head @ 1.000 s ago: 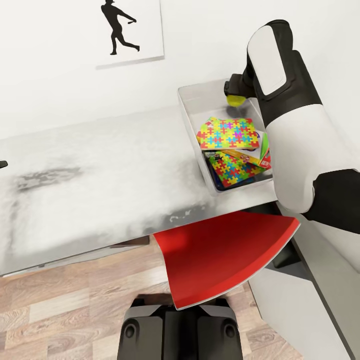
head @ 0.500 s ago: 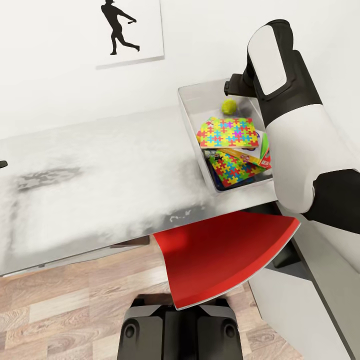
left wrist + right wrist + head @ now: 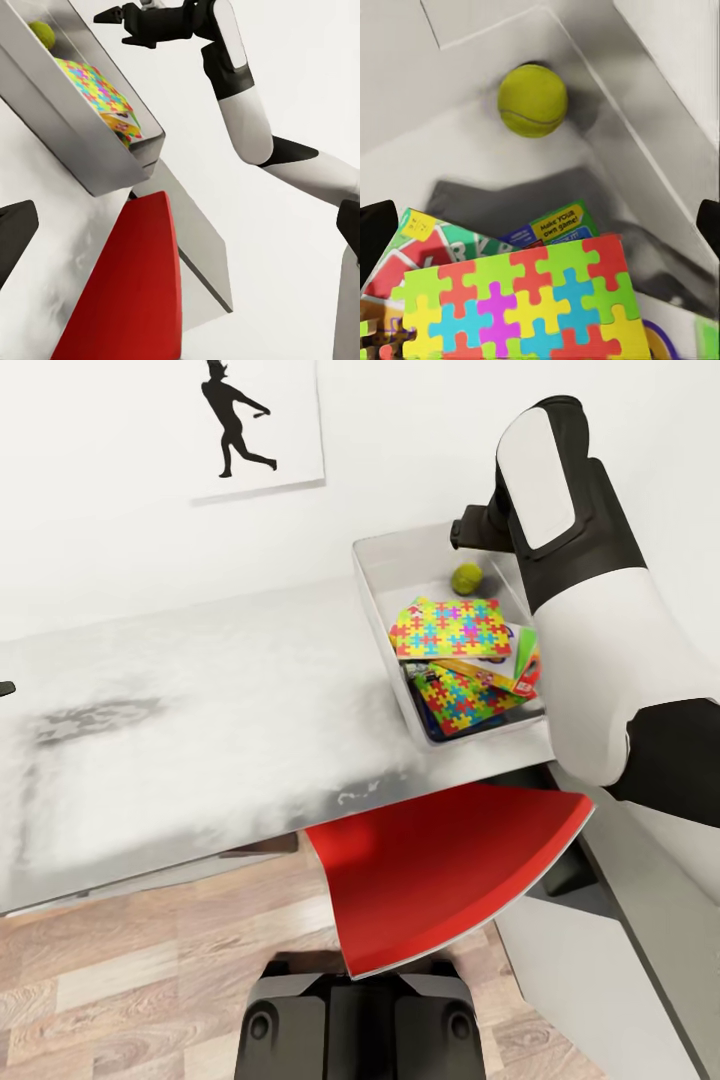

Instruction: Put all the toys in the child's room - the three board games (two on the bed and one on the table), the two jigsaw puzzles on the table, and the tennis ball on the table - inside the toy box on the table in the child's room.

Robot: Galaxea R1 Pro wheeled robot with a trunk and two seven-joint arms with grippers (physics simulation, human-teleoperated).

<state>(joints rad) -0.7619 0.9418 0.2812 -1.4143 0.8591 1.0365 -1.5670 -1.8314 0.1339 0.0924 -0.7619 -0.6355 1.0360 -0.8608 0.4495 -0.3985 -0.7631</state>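
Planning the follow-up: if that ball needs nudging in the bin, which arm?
Right. Its claw hangs open directly above the tennis ball inside the toy box. The left claw sits at the table's far end.

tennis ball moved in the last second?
Yes. The tennis ball dropped out of the right gripper and now lies on the toy box floor, beyond the jigsaw puzzles.

Bright, even, sharp renders; soft shadow beneath the tennis ball (image 3: 532, 100).

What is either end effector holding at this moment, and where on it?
Nothing. The right end effector hangs open above the tennis ball, which rests loose in the toy box; the left's state cannot be told.
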